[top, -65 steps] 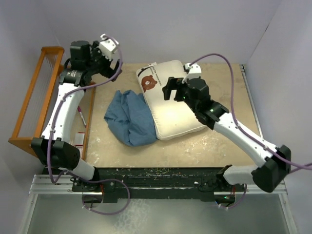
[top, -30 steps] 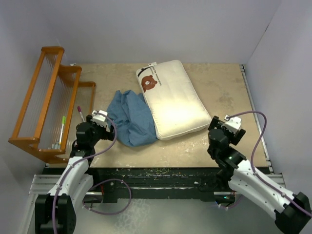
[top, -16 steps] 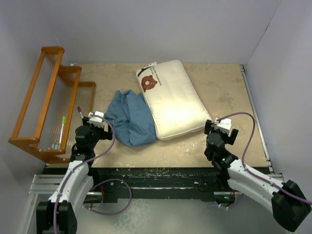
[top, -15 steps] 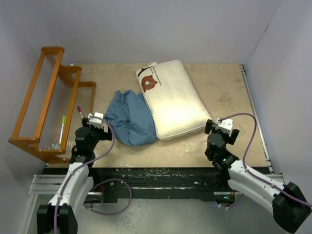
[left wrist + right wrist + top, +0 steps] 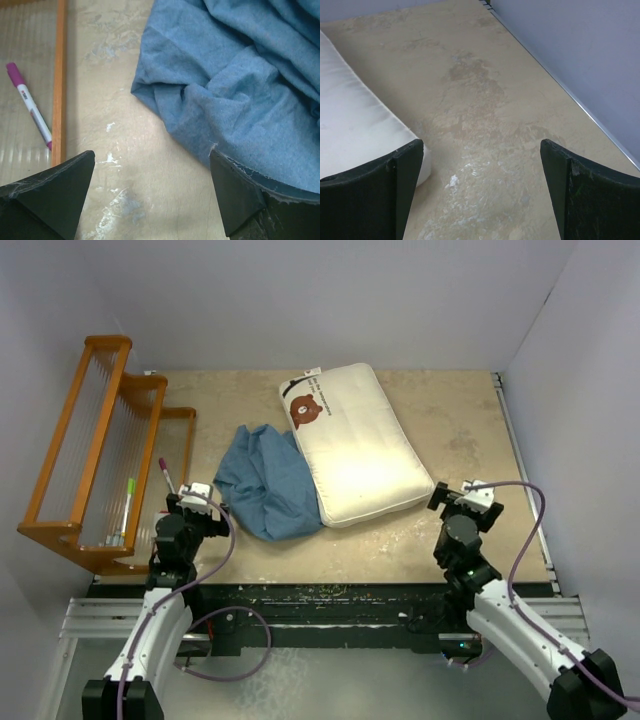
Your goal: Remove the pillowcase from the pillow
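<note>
The cream pillow [image 5: 355,443] with the brown bear face lies bare at the table's middle, tilted; its near corner shows in the right wrist view [image 5: 355,125]. The dusty-blue pillowcase [image 5: 268,483] lies crumpled on the table against the pillow's left side and fills the upper right of the left wrist view [image 5: 235,85]. My left gripper [image 5: 192,502] is open and empty at the near left, just left of the pillowcase [image 5: 152,192]. My right gripper [image 5: 462,502] is open and empty at the near right, beside the pillow's near corner [image 5: 482,187].
An orange wooden rack [image 5: 95,445] stands along the left edge with a green pen [image 5: 127,508] in it. A pink-capped marker [image 5: 165,476] lies by the rack's frame, also in the left wrist view [image 5: 30,107]. A grey wall [image 5: 570,50] runs along the right side.
Both arms have drawn back from the far side of the table to the near edge and folded low. The pillow and the pillowcase have not moved.
</note>
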You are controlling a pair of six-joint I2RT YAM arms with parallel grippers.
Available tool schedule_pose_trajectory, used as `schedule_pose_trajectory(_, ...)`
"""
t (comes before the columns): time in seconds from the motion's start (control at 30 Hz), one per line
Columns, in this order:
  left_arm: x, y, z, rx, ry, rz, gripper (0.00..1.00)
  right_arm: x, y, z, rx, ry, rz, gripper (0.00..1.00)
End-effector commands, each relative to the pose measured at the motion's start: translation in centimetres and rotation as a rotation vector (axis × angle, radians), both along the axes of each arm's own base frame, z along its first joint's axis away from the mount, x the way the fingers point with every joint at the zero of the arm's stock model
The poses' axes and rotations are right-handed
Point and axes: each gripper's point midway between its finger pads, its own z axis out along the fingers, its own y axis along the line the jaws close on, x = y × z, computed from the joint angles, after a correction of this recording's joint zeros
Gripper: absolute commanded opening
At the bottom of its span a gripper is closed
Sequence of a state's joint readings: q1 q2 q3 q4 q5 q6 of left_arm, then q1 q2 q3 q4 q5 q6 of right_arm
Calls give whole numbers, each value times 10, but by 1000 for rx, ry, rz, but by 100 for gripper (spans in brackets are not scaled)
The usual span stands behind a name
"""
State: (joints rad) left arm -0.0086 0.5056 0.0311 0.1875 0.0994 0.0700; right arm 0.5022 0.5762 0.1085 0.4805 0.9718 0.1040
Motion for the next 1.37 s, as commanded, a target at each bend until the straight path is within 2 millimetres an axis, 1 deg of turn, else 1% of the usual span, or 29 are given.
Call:
schedule_pose_trajectory(0.0, 12, 4, 35, -21, -114, 34, 99, 4, 14, 7, 16, -43, 123, 100)
schedule_pose_trajectory(0.07, 12, 4, 34, -21, -110, 34, 99, -1, 10, 12, 36, -84, 116, 100)
schedule_pose_trajectory(0.13, 12, 4, 35, -21, -114, 34, 99, -4, 8, 14, 43, -101, 123, 100)
schedule_pose_trajectory(0.2, 12, 4, 34, -23, -112, 34, 99, -3, 15, 13, 31, -106, 178, 100)
schedule_pose_trajectory(0.23, 12, 4, 34, -21, -111, 34, 99, -5, 14, 9, 26, -112, 180, 100)
schedule_pose_trajectory(0.3, 12, 4, 35, -22, -112, 34, 99, -5, 15, 9, 17, -134, 193, 100)
schedule_pose_trajectory(0.43, 12, 4, 35, -22, -113, 34, 99, -3, 14, 4, 27, -104, 167, 100)
schedule_pose_trajectory(0.6, 12, 4, 34, -22, -112, 34, 99, -8, 15, 8, 21, -124, 195, 100)
schedule_pose_trajectory(0.67, 12, 4, 35, -22, -112, 33, 99, -7, 19, 8, 11, -121, 225, 100)
schedule_pose_trajectory(1.33, 12, 5, 35, -21, -113, 37, 99, -6, 17, 7, 19, -118, 206, 100)
